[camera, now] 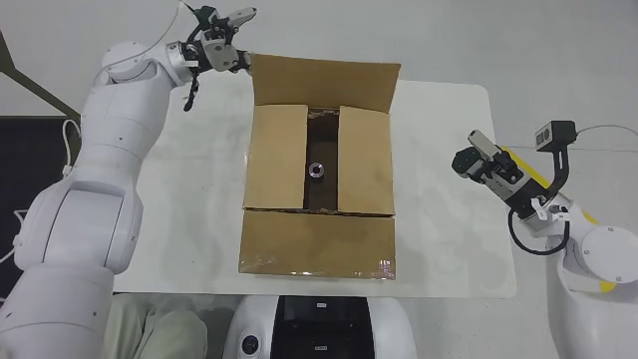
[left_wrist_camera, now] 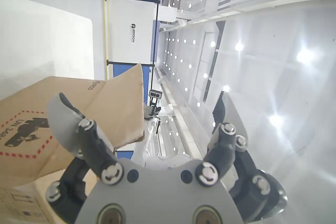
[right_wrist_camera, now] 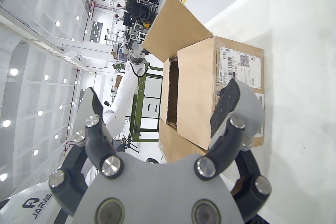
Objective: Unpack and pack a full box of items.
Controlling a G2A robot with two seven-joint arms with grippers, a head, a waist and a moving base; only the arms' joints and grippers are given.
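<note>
On the left, our left claw (camera: pixel 237 36) hangs by the far left corner of the box (camera: pixel 274 160), just beside the upright back flap (camera: pixel 324 80). Its fingers are spread wide with nothing between them. The box sits in the middle of the bench (camera: pixel 199 189). Its near flap (camera: pixel 317 244) lies folded out flat toward us. The two side flaps are lowered over the opening, leaving a dark slot between them. Through that slot we see a small round metal part (camera: pixel 315 170) on the box floor. On the right, our right claw (camera: pixel 471 153) is near the right edge of the bench, well apart from the box, also open and empty.

We judge that the box is being closed, since the side flaps are already folded in and the back flap is next to fold down. To do that well, we should push the back flap from behind and swing it down about its crease. We should keep the box from sliding.
</note>
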